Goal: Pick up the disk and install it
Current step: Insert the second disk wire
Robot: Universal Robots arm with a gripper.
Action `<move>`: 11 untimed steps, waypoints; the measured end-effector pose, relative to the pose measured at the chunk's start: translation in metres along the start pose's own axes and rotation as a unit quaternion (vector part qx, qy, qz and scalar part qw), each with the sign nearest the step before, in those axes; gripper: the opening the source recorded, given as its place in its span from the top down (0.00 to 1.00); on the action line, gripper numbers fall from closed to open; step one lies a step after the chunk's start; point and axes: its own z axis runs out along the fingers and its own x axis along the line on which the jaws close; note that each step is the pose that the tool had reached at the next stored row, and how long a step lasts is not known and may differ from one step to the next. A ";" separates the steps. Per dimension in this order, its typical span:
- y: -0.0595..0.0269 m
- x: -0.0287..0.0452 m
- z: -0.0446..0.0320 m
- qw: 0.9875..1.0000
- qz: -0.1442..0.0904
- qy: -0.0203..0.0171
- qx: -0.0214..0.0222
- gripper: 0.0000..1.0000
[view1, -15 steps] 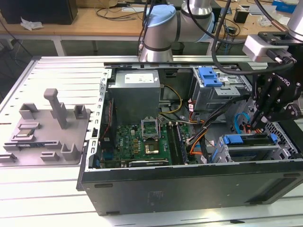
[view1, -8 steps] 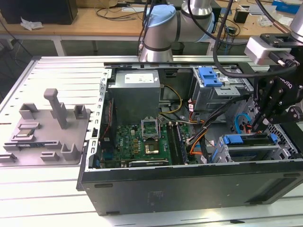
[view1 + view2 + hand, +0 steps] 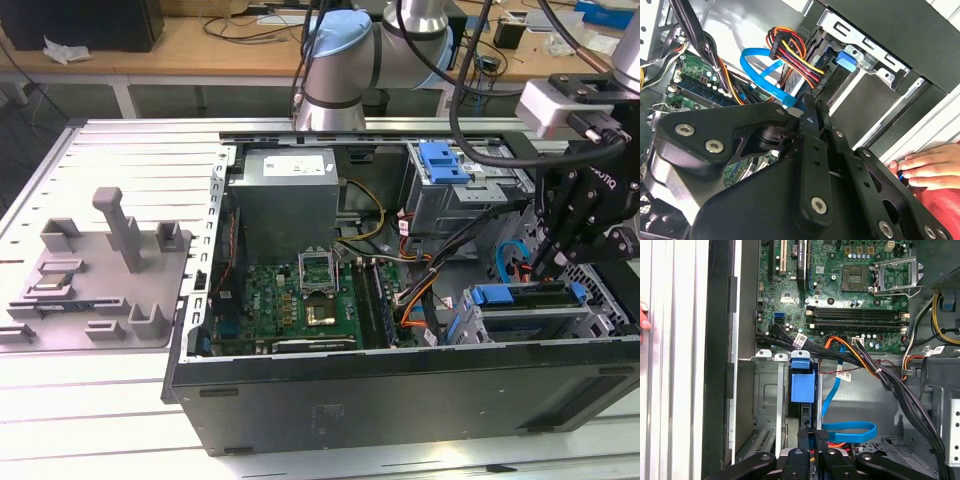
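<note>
Gripper point(image 3: 811, 436) fingers closed on something thin, just above drive cage point(image 3: 771, 390) at case point(image 3: 400, 385) corner; disk point(image 3: 802, 385) seated in cage; hand point(image 3: 927, 167) on case edge

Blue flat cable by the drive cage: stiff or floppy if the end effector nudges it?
Likely floppy: the blue cable lies in a loose flat loop, so it should bend aside. Probably light, being a thin ribbon. It might snag the wire bundle beside it.
</note>
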 end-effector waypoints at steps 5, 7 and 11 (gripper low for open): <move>0.0000 -0.0001 0.0019 1.000 0.000 0.000 0.000 0.84; -0.0001 -0.0001 0.0025 1.000 0.000 0.000 0.000 0.84; -0.0004 -0.0002 0.0035 1.000 0.000 0.000 0.000 0.84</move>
